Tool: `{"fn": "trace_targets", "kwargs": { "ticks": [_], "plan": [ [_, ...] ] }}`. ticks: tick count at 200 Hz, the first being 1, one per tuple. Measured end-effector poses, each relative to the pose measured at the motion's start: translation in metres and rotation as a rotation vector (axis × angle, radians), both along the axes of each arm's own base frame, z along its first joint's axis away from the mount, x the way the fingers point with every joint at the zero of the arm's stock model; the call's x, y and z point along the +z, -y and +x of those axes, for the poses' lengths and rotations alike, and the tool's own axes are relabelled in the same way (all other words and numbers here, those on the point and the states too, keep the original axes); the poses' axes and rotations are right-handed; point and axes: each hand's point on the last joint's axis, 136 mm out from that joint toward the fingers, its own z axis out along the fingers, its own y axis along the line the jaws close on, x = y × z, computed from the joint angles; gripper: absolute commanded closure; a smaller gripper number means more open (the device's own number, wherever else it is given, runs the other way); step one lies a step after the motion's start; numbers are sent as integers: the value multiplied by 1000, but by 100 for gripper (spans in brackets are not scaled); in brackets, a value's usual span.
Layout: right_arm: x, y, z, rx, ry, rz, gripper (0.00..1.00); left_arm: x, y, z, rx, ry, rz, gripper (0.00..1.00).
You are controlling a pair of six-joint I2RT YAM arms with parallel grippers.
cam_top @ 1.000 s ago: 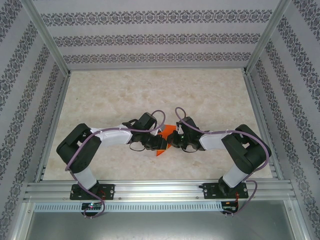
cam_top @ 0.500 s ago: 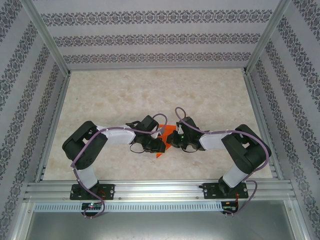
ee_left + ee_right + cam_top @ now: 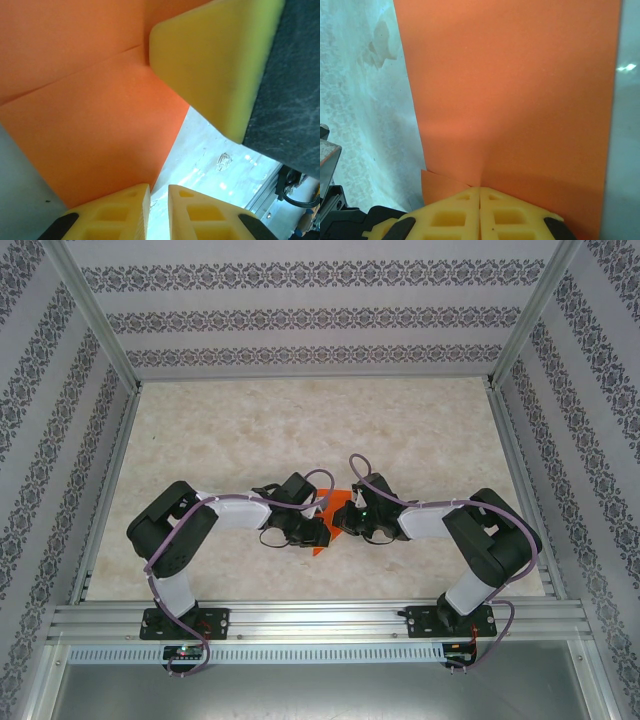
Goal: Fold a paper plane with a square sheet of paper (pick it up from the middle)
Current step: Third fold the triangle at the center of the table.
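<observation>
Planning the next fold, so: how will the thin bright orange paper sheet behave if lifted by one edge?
Probably floppy: the thin orange paper sheet would likely droop beyond the right gripper pinching it. Likely stiffer along its crease. Probably very light, so it may slide on the smooth marbled table.

Viewed from above, we mark the table [image 3: 300, 425] bare from 10 through 12 to 2 o'clock of its centre: free passage. At centre the left gripper [image 3: 318, 531] and right gripper [image 3: 341, 519] meet tip to tip over the square sheet of paper [image 3: 338, 497]. The left arm [image 3: 230, 512] blocks 8 o'clock, the right arm [image 3: 430, 522] 4 o'clock, and the frame rail [image 3: 320, 620] 6 o'clock.
</observation>
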Motion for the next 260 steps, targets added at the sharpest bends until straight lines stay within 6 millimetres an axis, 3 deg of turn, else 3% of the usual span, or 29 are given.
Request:
{"fn": "trace_targets", "kwargs": {
  "ticks": [101,260],
  "plan": [
    [-1,0,-1,11,-2,-8,92,2,1,-12,-17,-10,-83,78],
    [-1,-1,-2,24,-3,-19,92,1,-16,-42,-46,-59,-125,79]
  ]
}}
